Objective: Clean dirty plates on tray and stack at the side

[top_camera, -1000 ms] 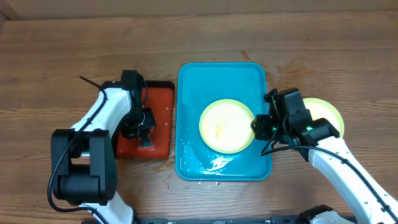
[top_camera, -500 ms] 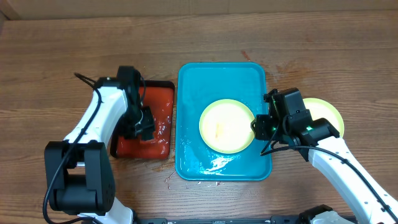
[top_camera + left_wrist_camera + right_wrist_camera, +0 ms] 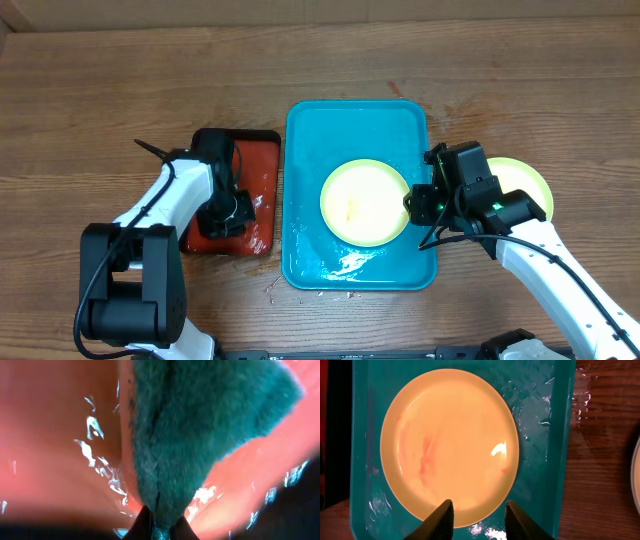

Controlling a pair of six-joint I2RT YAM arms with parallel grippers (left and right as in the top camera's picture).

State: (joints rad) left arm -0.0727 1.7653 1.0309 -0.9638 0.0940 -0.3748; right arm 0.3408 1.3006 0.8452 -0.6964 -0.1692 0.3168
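A pale yellow-green plate with faint orange-red smears lies in the wet turquoise tray. My right gripper hovers open over the plate's near rim, at the tray's right edge, and its fingers hold nothing. A second yellow-green plate rests on the bare wood to the right, partly hidden by the right arm. My left gripper is shut on a dark green sponge, pressed down on the small red tray.
The red tray with its black rim is wet and glistening. Water is pooled in the turquoise tray's front, and small drops lie on the wood by its front left corner. Bare wood lies behind both trays.
The left arm shifted over the red tray, sliding a little toward its near side with the sponge. The right arm and both plates have not moved.
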